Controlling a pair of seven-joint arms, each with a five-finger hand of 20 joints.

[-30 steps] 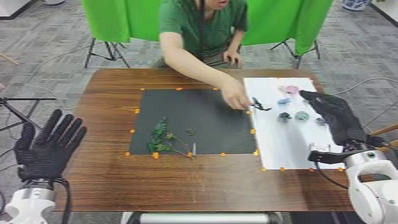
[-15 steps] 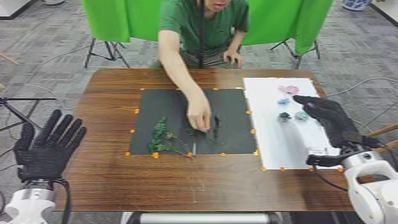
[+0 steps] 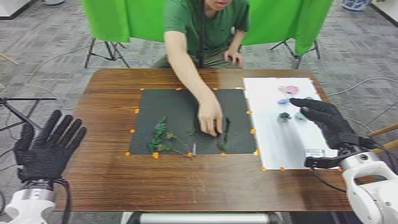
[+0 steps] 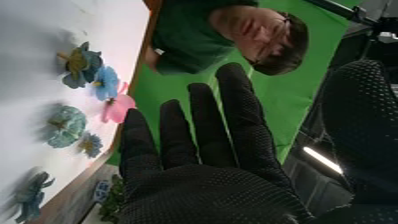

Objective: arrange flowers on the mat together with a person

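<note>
Some flowers [image 4: 68, 126] lie near the right hand [image 3: 327, 117], its fingers straight, over the white sheet's edge [image 3: 282, 145]. The left hand [image 3: 44, 155], fingers spread, is at the table's [image 3: 115, 185] left edge.

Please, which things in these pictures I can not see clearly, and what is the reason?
- Head view: if the person's hand pinches or only touches the green stem; too small.
- Head view: full outline of the pale teal flower; the right hand partly covers it.
- Head view: what the thin pale strip on the black mat is; too small.
</note>
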